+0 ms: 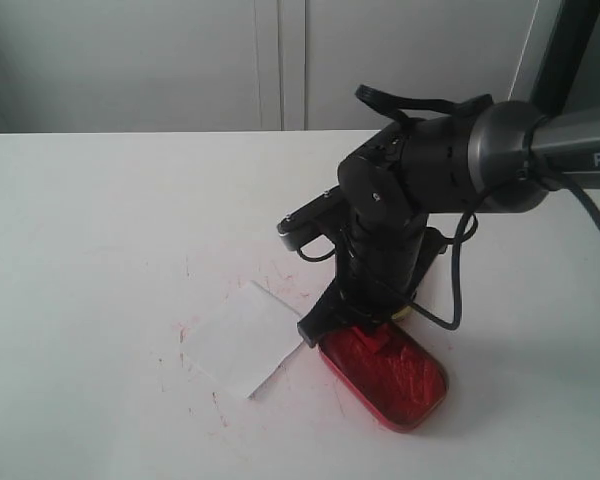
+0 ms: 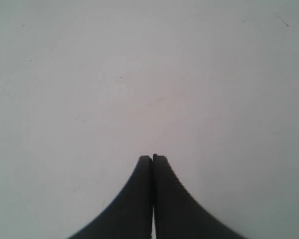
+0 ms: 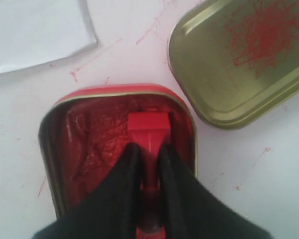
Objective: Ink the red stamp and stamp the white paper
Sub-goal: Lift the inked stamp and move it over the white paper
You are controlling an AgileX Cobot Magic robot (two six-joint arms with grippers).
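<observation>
My right gripper is shut on the handle of the red stamp, whose square base sits down inside the open red ink tin on the ink pad. In the exterior view the right gripper hangs over the far-left end of the ink tin, and the stamp is mostly hidden by the wrist. The white paper lies flat just left of the tin, and its corner also shows as the paper in the right wrist view. My left gripper is shut on nothing over bare table.
The gold oval lid, smeared with red ink inside, lies open side up beside the tin. Red ink streaks mark the white table around the paper. A cabinet front stands behind the table.
</observation>
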